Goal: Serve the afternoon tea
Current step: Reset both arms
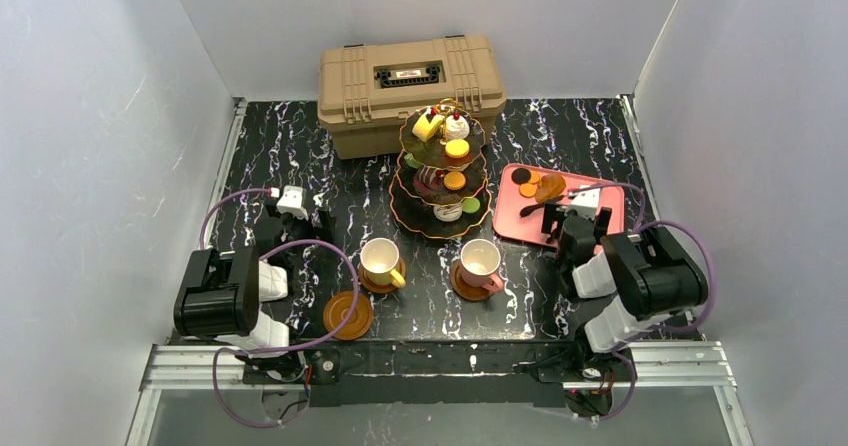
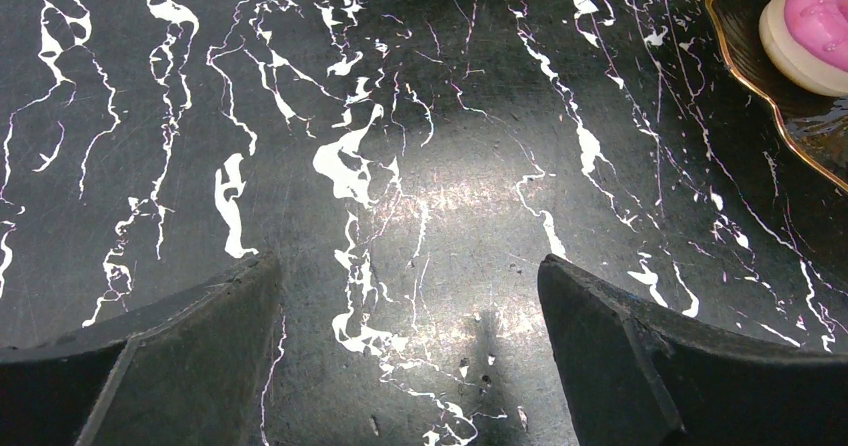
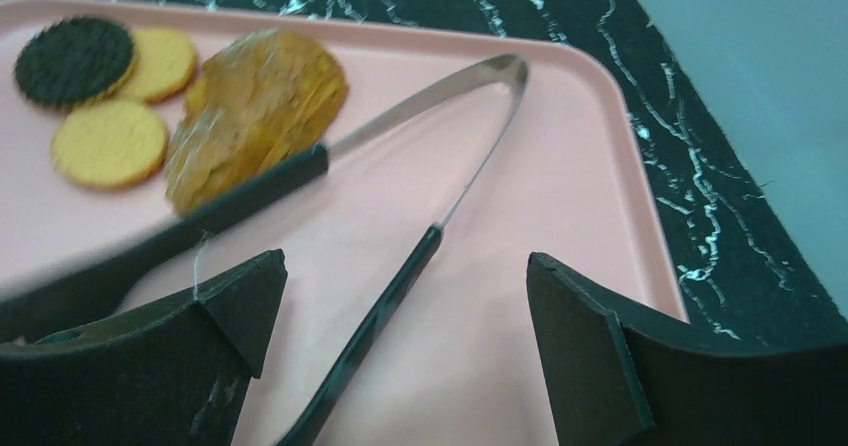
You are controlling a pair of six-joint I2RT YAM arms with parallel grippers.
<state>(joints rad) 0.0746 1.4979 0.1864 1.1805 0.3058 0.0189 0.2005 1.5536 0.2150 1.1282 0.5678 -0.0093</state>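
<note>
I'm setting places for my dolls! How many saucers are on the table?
3. A saucer under the yellow cup, another saucer under the pink cup, a bare saucer at the front left.

Left arm (image 1: 232, 296) and right arm (image 1: 640, 281) match: boxy black motor housings, white link shells, white camera block at each wrist. Purple cables (image 1: 352, 266) loop loosely along both. Left gripper (image 2: 408, 262) and right gripper (image 3: 405, 258) have matte black wedge fingers (image 2: 160, 356), lightly scuffed.
</note>
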